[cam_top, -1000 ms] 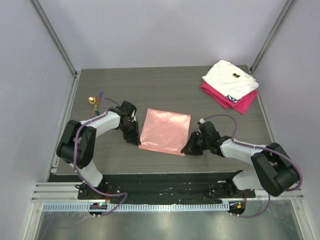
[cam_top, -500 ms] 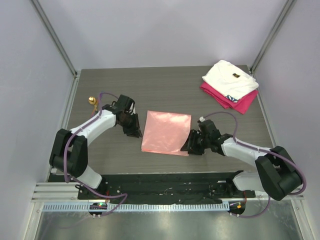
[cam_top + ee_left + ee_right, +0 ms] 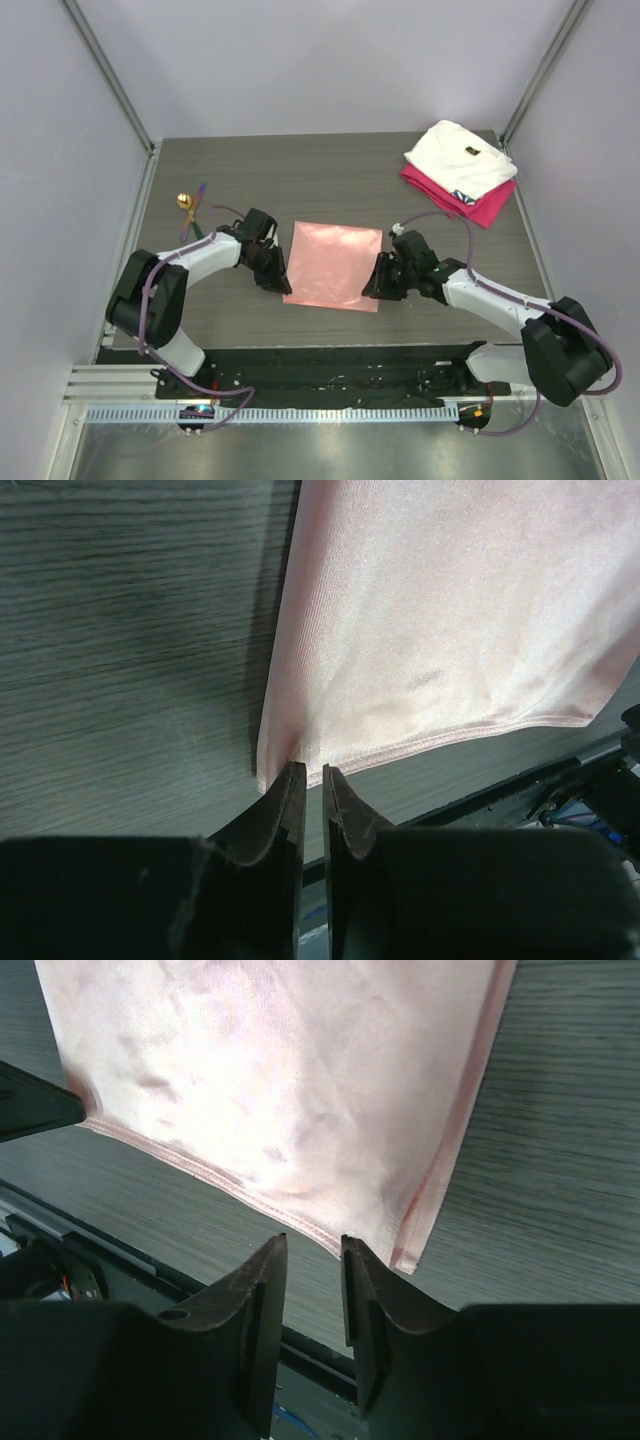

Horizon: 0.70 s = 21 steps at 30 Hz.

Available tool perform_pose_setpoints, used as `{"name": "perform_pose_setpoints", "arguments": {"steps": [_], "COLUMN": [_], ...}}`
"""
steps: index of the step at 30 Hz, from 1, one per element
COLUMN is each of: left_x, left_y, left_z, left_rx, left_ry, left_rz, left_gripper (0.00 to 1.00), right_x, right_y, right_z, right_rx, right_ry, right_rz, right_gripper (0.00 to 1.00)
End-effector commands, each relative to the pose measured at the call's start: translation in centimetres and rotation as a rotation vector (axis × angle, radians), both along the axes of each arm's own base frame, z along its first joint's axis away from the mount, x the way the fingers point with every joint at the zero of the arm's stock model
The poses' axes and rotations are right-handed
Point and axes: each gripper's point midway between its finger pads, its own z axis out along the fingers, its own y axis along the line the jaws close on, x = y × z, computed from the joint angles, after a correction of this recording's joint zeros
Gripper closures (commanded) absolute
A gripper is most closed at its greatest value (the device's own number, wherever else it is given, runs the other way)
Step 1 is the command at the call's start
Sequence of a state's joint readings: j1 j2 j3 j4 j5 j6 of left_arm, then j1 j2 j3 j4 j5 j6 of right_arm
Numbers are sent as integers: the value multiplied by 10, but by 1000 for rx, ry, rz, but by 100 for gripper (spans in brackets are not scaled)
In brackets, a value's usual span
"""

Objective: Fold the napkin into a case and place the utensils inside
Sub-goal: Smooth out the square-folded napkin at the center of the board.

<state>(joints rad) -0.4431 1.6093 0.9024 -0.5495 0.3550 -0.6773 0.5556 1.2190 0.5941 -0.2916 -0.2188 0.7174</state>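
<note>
Now the left gripper (image 3: 278, 282) sits at the near left corner of the napkin (image 3: 333, 265). Half a second ago it was pulled away toward the left edge of the table (image 3: 300, 170). The right gripper (image 3: 378, 283) has slid a little farther from the near edge and is right at the napkin's near right corner. The napkin has hardly moved.

From the left wrist, the left gripper (image 3: 312, 770) shows only a thin slit between its two fingers. The napkin (image 3: 450, 620) corner touches the tip of one finger, and a little pink shows at the top of the slit. From the right wrist, the right gripper (image 3: 313, 1242) is open a bit wider and holds nothing. The napkin (image 3: 280, 1070) hem lies just past its tips.

The napkin lies flat in the middle of the table, with its near edge close to the table's near edge. Bare wood runs from its far edge to the far edge of the table. The utensils (image 3: 190, 203) lie by the left edge, well apart from the napkin. A white cloth (image 3: 460, 155) rests on a magenta cloth (image 3: 475, 208) in the far right corner.
</note>
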Motion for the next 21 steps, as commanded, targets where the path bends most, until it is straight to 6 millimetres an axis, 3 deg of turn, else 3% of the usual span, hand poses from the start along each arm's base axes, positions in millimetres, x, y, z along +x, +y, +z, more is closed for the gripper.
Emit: {"name": "perform_pose_setpoints", "arguments": {"steps": [1,5,10,15,16,17,21], "left_x": [3,-4,-12,-3,10,11,49], "left_y": [-8,-5,-6,-9,-15,-13,-15], "left_z": [0,-14,-18,14,30,34,56], "left_rx": [-42,-32,-40,-69,-84,-69,-48], "left_ry": [-20,0,16,-51,-95,-88,-142], "left_rz": [8,15,10,20,16,14,32], "left_gripper": [84,85,85,79,78,76,73], "right_x": [5,-4,-8,13,20,33,69], "right_y": [23,12,-7,-3,-7,-4,-8], "right_z": [-6,-36,-46,-5,0,13,34], "right_rx": [89,39,-59,-45,-54,-43,-69], "right_ry": [5,49,49,-65,-82,-116,-168], "right_rz": [34,5,-6,-7,-16,-23,-26], "right_gripper": [66,78,81,79,73,69,52]}}
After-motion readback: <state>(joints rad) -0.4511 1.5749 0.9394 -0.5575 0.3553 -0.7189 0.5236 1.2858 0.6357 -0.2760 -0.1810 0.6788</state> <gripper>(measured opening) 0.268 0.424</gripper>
